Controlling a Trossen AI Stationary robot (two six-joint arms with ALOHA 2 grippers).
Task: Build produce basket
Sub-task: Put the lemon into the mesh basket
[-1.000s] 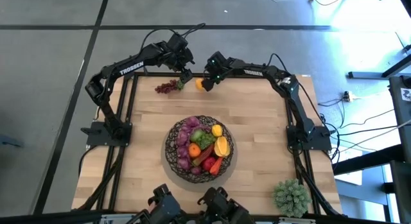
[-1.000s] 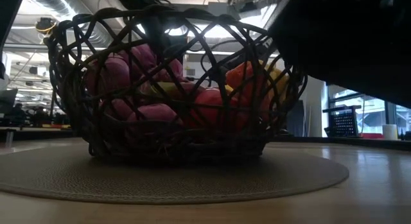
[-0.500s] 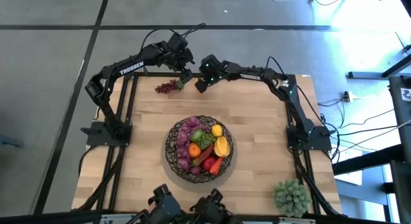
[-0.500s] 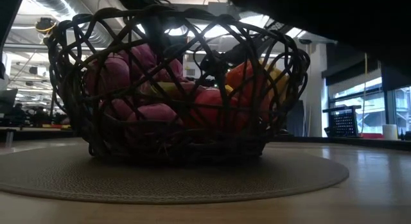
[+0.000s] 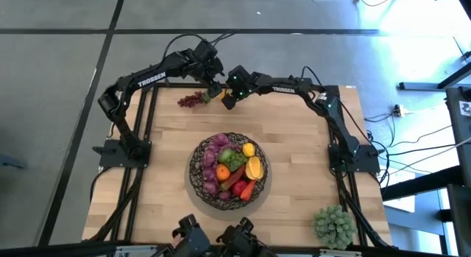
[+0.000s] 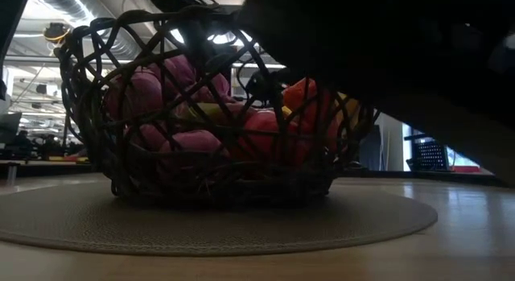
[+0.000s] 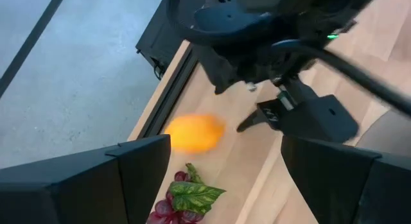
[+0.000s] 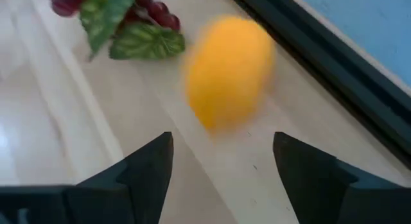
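Lemon (image 8: 228, 70) lies loose on the table's (image 5: 169, 146) far edge, directly ahead of the right gripper (image 8: 221, 163) — centred on the gap between the two spread fingers, not yet between them, nothing clamped. Its long axis is seen running roughly along the line of approach, so the fingers would close across the narrow waist. In the high view the right gripper (image 5: 229, 99) is set just beside the fruit, mostly hiding it.

Left gripper (image 5: 213, 88) hovers close by on the other side, fingers also apart and empty; from its wrist the lemon (image 7: 193, 133) is seen farther ahead, with the purple grape bunch (image 7: 180, 205) nearer. Right arm is judged the better placed for the lemon, left for the grapes (image 5: 191, 99).

Basket (image 5: 200, 185) sits mid-table on a round mat (image 6: 362, 221), well apart from both grippers — already holding purple onions (image 5: 212, 146), an orange (image 5: 221, 171), green broccoli (image 5: 234, 160), yellow lemons (image 5: 255, 167) and red peppers (image 5: 247, 188).
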